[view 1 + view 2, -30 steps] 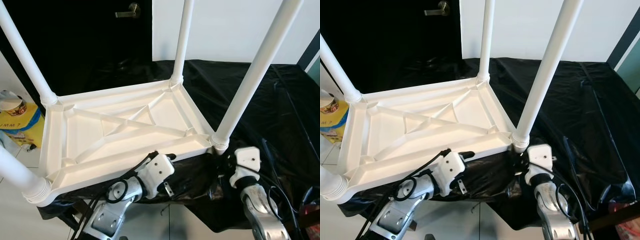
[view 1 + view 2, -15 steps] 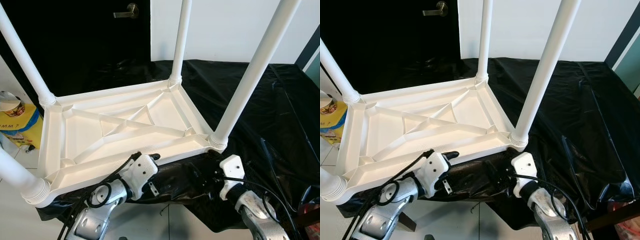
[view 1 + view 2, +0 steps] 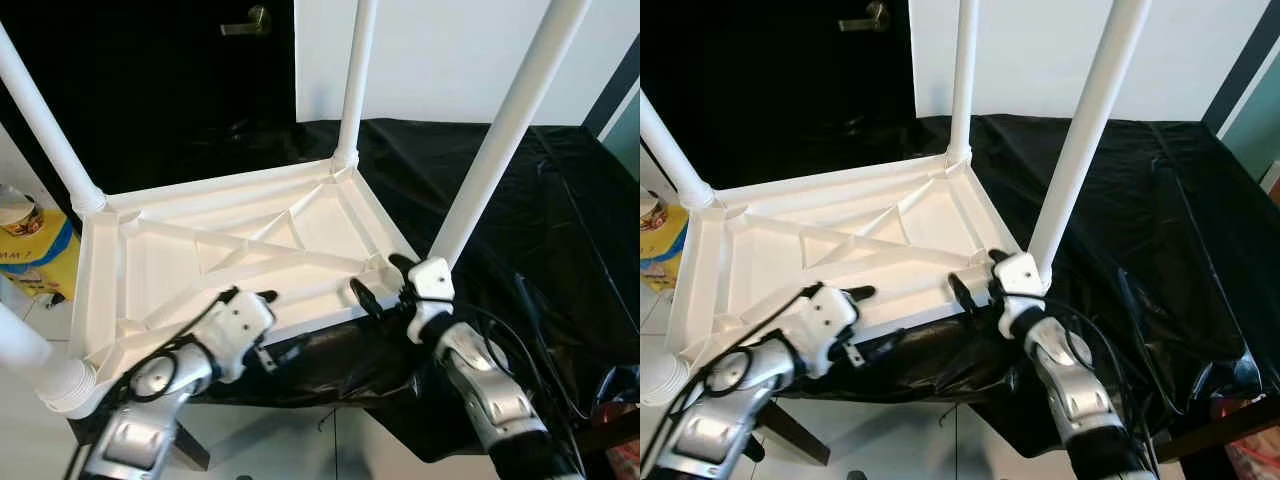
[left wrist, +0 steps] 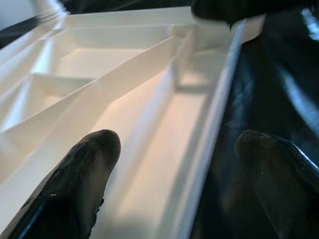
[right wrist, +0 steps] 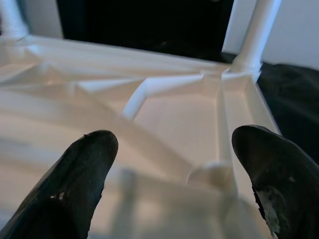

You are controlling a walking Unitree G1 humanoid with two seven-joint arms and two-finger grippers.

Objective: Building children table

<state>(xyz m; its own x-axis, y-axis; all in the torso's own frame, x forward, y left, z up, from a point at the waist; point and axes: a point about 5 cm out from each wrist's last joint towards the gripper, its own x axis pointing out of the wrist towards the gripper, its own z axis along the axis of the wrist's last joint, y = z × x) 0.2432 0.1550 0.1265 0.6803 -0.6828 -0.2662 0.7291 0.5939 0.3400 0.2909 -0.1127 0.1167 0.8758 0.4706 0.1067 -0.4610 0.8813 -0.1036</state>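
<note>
Looks like a room in someone's home: dark door with a lever handle (image 3: 244, 21), plain white wall (image 3: 430, 50), pale tiled floor (image 3: 30, 310), and a desk covered in black plastic sheeting (image 3: 560, 220).

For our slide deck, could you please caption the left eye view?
Both open grippers, left and right, reach the near rim of the upturned white table.

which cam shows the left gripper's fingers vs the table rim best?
Left wrist view: the two black fingers sit open either side of the white table's near rim. In the eye views the left gripper is at that edge, but its white housing hides most of the fingers. The right wrist view looks across the underside ribs.
</note>
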